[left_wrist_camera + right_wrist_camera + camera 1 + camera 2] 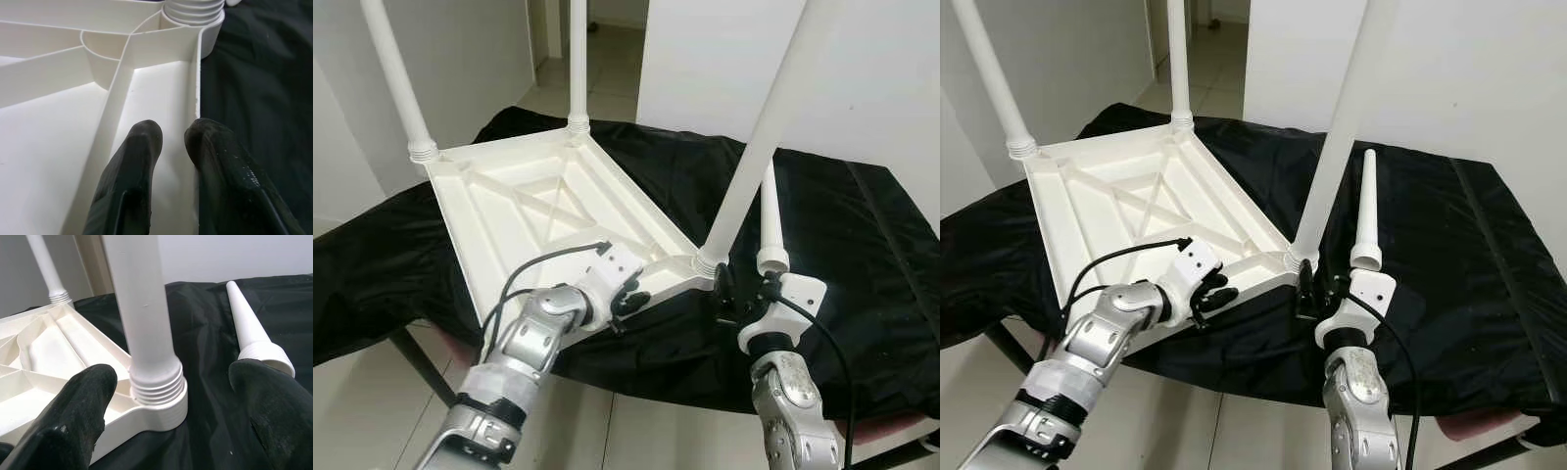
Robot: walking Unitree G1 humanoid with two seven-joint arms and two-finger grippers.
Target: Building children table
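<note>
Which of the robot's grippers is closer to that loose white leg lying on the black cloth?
Right. The right gripper sits just beside the loose leg; the left gripper is at the tabletop's rim, farther away.

Smooth white plastic tabletop (519, 201) — apparently glossy; black cloth (842, 245) with slight sheen.

We see both silver arms reaching forward, elbows bent. The left gripper (171, 142) has its two black fingers (134, 166) drawn close together with a narrow gap between the tips (a thin white wall runs under the right-hand finger). The right gripper (166, 396) has its fingers (80, 406) spread wide apart, wrist upright.
</note>
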